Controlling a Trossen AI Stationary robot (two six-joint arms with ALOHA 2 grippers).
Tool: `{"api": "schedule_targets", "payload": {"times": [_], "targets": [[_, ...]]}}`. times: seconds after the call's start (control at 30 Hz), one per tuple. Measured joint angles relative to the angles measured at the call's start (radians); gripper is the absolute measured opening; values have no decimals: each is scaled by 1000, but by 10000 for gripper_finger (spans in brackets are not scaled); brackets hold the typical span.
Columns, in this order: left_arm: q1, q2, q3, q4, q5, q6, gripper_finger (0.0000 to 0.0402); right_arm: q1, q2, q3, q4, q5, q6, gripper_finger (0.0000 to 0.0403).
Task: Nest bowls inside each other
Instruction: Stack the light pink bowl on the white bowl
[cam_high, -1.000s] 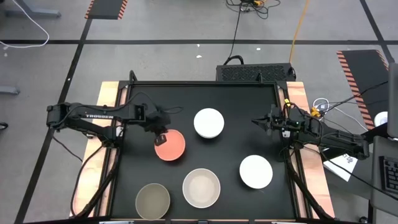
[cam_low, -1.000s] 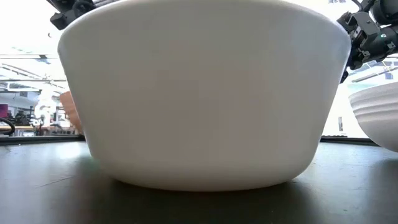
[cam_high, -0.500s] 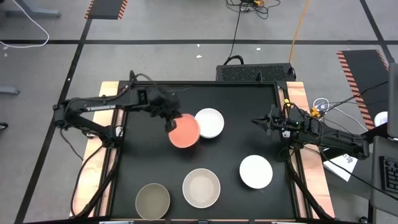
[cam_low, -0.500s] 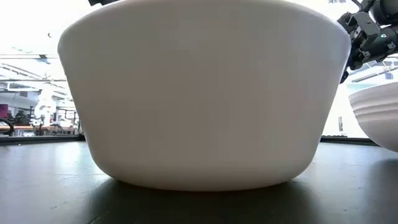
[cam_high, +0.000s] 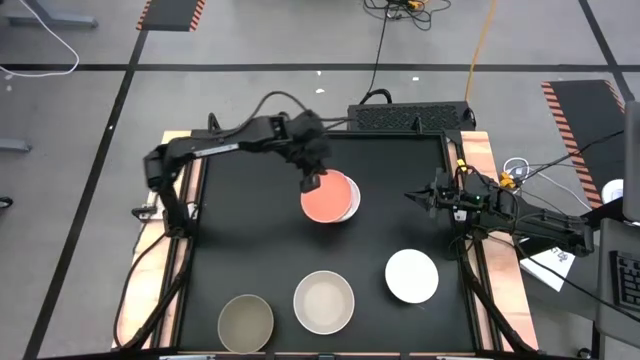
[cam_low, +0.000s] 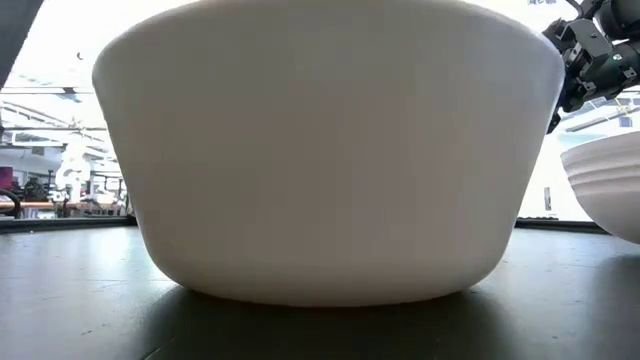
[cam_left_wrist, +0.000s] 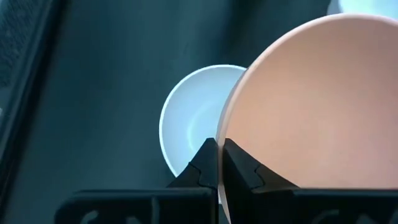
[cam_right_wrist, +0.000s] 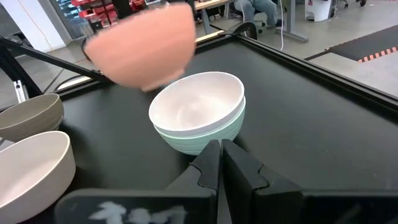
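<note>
Change: since a second ago the left arm has swung the salmon pink bowl (cam_high: 327, 200) from the table's left half across to the far middle; the right arm has not moved.
Near row: olive-grey bowl (cam_high: 245, 322) at the front left, cream bowl (cam_high: 323, 301) just beside it, each standing alone.
Front right: a white bowl (cam_high: 412, 276), alone, apart from the cream one.
Right gripper (cam_high: 412, 196): fingers closed on nothing, waiting at the table's right edge.
Left gripper (cam_high: 311, 181): clamped on the pink bowl's rim, holding it in the air.
Stack: a white bowl (cam_right_wrist: 198, 106) nested in the mint green bowl (cam_right_wrist: 205, 140), under and partly beside the raised pink bowl.
</note>
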Motion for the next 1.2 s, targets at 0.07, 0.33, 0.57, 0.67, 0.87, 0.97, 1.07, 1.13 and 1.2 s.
{"api": "schedule_targets", "payload": {"times": [0.07,0.33,0.57,0.67,0.87,0.97,1.07,1.13,1.2], "targets": [[6,57,47,-29,2,18,4,0,0,0,0,0,0,9],[23,216,250,-144,7,108,4,0,0,0,-1,6,8,9],[49,340,462,-290,6,127,4,0,0,0,-1,6,8,9],[56,373,490,-336,6,137,4,0,0,0,-1,6,8,9],[54,391,492,-375,0,140,4,0,0,0,-1,6,8,9],[47,397,492,-404,-15,134,4,0,0,0,0,6,8,9],[39,396,492,-399,-21,134,4,0,0,0,-1,6,8,9],[32,396,492,-390,-22,134,4,0,0,0,-1,6,7,9],[24,396,492,-377,-22,130,4,0,0,0,-1,7,8,9]]}}
